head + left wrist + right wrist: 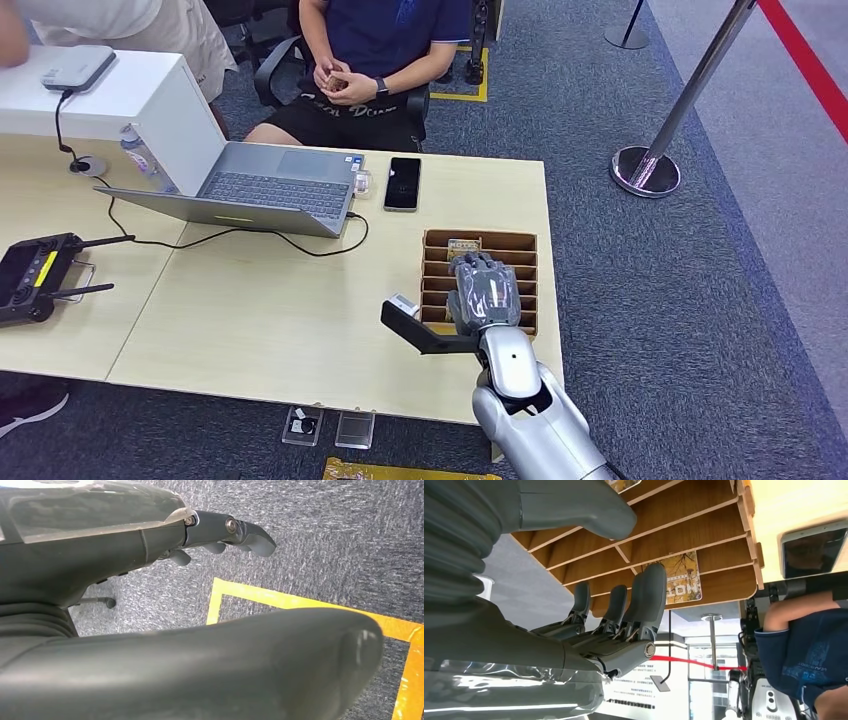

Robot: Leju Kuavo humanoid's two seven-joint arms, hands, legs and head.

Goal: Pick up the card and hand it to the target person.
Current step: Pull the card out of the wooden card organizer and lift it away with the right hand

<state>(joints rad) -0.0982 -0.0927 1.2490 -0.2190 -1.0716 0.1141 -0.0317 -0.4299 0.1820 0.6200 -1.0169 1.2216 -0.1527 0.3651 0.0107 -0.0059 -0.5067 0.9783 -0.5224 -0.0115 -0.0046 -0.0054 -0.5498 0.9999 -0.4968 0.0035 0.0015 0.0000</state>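
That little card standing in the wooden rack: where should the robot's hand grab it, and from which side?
Probably by its top edge, from above. The card stands in the far slot of the wooden rack, with much of its printed face showing above the dividers. The right hand hovers over the rack, fingers apart.

We see a glossy silver arm [530, 405] ending in a grey hand [483, 292] with a ribbed cover, dark fingers [644, 600], a silver screw at the knuckle

Even overhead light is brightening the pale wooden bench [300, 320]; close grey fingers [646, 597] are blurring in both wrist views.
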